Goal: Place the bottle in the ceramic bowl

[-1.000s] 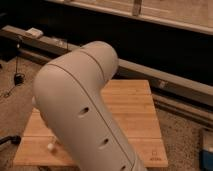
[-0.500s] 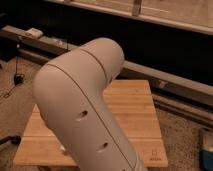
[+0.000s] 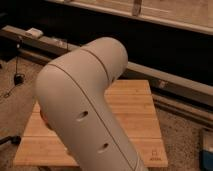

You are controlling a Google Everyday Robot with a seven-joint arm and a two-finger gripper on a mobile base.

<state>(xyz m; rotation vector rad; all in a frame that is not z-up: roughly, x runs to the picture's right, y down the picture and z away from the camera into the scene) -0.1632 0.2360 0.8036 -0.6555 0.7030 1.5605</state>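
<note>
— What has changed?
— The bulky white robot arm (image 3: 82,107) has edged slightly right and farther, and it covers the left of the pale wooden table (image 3: 135,110).
— Where are the small white plastic bottle and the round orange-red ceramic bowl?
— Both are hidden behind the arm. The gripper is out of sight too, somewhere below the elbow, so I cannot tell whether it holds anything.

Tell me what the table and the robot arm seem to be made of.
Table: wood, probably bamboo; honey-coloured strips with visible seams, matte finish. Robot arm: likely moulded plastic, possibly painted metal; smooth off-white satin shell with a seam line and small recessed holes. The gripper is out of view.
</note>
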